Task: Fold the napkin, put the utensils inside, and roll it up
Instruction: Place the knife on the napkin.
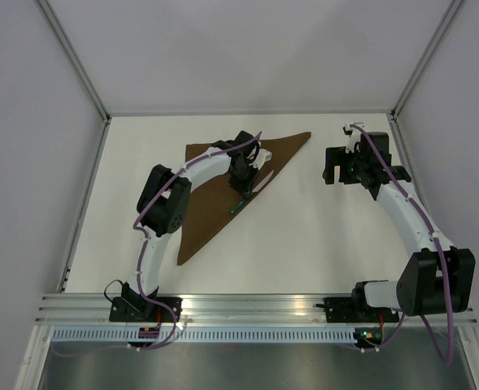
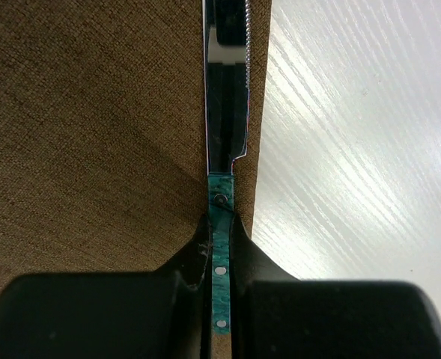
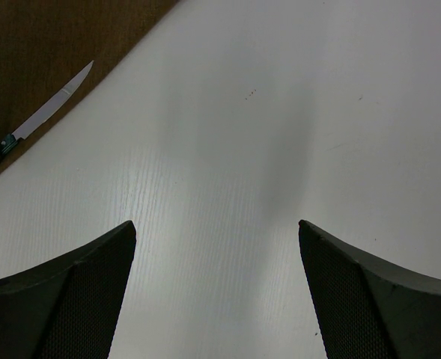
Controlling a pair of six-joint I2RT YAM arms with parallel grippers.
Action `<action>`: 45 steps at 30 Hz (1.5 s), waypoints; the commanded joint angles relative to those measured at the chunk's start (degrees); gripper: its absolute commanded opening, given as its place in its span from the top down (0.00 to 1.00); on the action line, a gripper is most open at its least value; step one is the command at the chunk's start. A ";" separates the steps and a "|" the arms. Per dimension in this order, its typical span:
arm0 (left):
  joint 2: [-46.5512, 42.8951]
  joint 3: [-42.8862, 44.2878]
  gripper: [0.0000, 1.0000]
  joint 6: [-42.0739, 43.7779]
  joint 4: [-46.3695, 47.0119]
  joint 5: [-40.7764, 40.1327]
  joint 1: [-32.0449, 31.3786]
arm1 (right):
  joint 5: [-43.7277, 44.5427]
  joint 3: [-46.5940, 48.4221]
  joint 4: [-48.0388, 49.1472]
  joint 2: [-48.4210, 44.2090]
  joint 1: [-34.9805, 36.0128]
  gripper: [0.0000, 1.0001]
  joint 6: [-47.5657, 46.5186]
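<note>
At mid-worktop (image 1: 304, 244) the napkin (image 1: 209, 215) lies folded into a triangle. The knife (image 2: 224, 97) runs lengthwise along its right slanted edge, blade pointing away from my left gripper (image 2: 220, 233), which pinches the teal handle. My right gripper (image 3: 216, 247) is spread, well apart to the right. I judge the left nearer, with nothing in the way.
</note>
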 commanded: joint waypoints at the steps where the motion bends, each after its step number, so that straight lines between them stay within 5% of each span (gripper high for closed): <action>1: 0.60 -0.97 0.98 -1.73 1.83 2.15 -0.39 | 0.56 0.00 -0.66 -0.46 0.27 0.06 -0.05; 11: -0.27 -2.55 0.97 -1.73 2.97 1.98 -0.30 | 0.74 -0.18 -0.74 -0.64 0.18 0.06 -0.05; 30: -11.25 8.87 0.49 -7.78 0.51 0.66 3.64 | -1.65 1.14 1.27 -1.78 2.20 0.06 -4.61; 36: -28.20 8.88 0.48 -15.78 0.51 -3.29 10.06 | 4.86 3.69 5.40 1.20 16.41 0.08 -9.01; 42: -44.47 4.75 0.45 -20.36 0.60 -10.85 12.26 | 16.63 5.10 14.00 9.00 44.86 0.10 -16.21; 45: -50.70 4.13 0.42 -21.59 0.51 -12.97 12.97 | 21.03 5.62 17.87 13.06 52.72 0.14 -20.26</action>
